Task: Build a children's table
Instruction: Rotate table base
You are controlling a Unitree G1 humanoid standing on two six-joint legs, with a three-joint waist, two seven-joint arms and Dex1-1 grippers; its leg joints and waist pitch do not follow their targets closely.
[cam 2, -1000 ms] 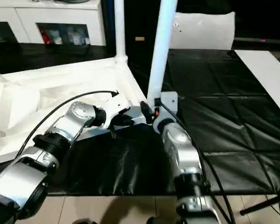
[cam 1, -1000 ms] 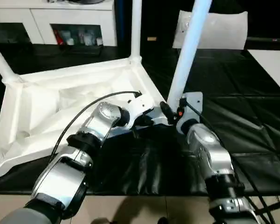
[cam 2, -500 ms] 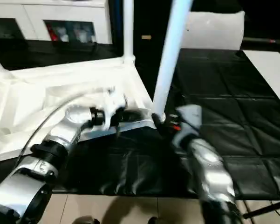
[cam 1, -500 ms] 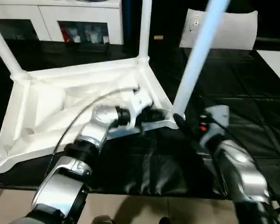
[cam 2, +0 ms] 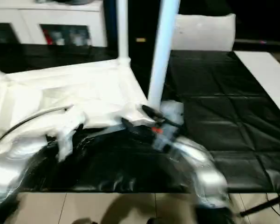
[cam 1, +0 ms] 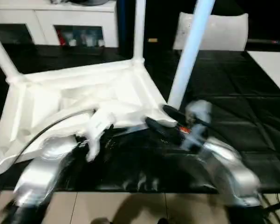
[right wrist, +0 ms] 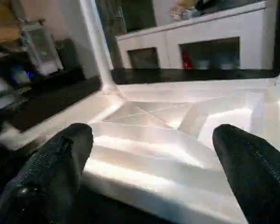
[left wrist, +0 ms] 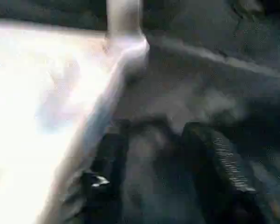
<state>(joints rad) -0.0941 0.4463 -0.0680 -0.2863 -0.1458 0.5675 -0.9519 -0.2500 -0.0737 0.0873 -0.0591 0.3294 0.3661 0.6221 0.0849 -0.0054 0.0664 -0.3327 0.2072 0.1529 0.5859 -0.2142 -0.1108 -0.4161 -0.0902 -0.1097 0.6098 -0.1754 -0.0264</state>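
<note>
Your kids' table (cam 1: pixel 79 100) is lying upside down on the black counter (cam 1: pixel 242 109), legs up, its near corner right in front of both claws. Right claw (right wrist: pixel 153 172) is spread wide with nothing in it, aimed at the ribbed underside. Left claw (left wrist: pixel 165 163) is partly open, empty, next to the table's edge. There's bare counter off to your right; a white cabinet (cam 1: pixel 60 23) stands behind.

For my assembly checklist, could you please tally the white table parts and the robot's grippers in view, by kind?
Table top: 1
Upright legs: 3
Grippers (left gripper, right gripper): 2
Total: 6
</note>
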